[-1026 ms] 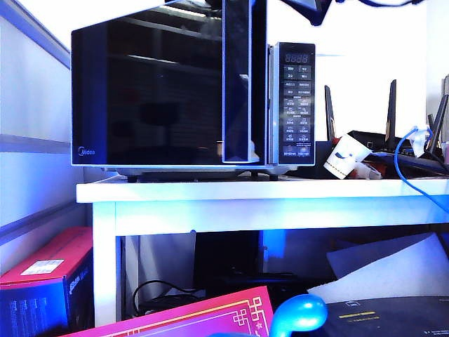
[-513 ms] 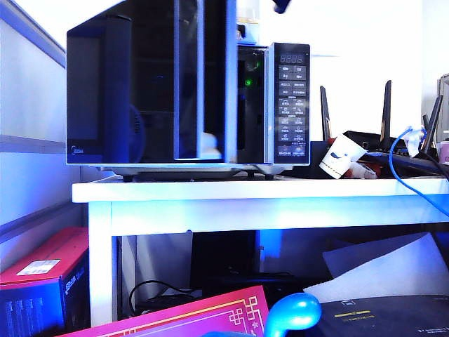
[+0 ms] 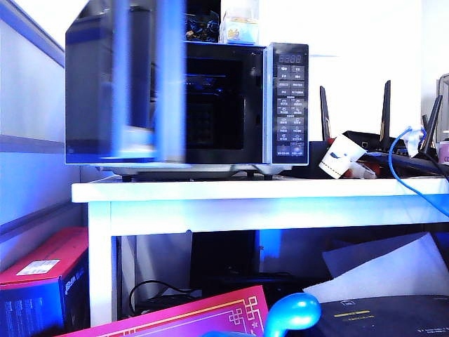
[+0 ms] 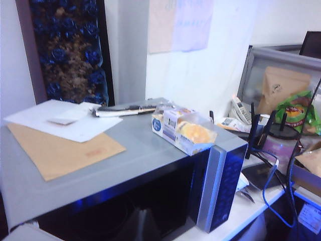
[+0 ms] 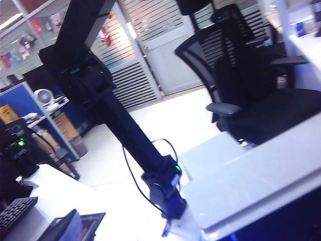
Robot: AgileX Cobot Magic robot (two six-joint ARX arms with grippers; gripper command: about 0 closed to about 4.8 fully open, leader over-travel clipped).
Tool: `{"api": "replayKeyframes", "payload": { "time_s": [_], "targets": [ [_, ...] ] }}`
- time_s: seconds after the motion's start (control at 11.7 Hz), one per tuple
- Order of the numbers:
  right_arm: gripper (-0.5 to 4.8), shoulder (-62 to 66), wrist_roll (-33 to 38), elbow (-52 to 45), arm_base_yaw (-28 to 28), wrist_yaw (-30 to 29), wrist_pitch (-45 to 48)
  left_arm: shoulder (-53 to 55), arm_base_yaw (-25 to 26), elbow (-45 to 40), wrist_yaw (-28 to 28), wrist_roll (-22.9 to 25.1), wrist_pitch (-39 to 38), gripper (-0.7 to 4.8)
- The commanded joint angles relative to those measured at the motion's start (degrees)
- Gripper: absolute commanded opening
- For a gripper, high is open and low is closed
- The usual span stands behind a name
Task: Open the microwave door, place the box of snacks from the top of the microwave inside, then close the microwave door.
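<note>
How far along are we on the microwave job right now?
Done: the microwave door is swung open, cavity exposed. In hand: nothing. Left: the box of snacks sits on top of the microwave; it must go inside, then the door closed.

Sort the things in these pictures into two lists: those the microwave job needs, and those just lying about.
Needed: large glossy black microwave; its open mirror-glass door; small clear plastic snack box on top.

Lying about: brown envelope, white paper sheets, white paper cup, black router, blue cable.
</note>
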Motion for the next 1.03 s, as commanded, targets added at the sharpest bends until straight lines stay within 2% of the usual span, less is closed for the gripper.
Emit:
{"api": "replayKeyframes", "payload": {
  "time_s": [0.09,0.43,0.6,0.68,1.03],
  "targets": [
    [3.22,0.17,-1.53,0.72,4.9,15.82,5.03,-0.15,0.02,0.24,0.26,0.07,-0.31,-0.05],
    [3.22,0.79,-3.32,0.72,8.87,22.1,5.25,0.09,0.02,0.2,0.39,0.5,-1.51,-0.05],
    [3.19,0.79,-3.85,0.72,9.51,27.58,5.29,0.5,0.02,0.11,0.24,2.01,-2.78,-0.05],
    [2.99,0.79,-4.13,0.72,9.42,29.29,5.29,1.09,0.02,0.07,0.5,1.97,-3.17,-0.05],
    [3.0,1.49,-5.05,0.68,9.57,28.52,3.34,4.09,-0.15,-0.2,4.2,1.97,-4.48,-0.05]
  ]
}}
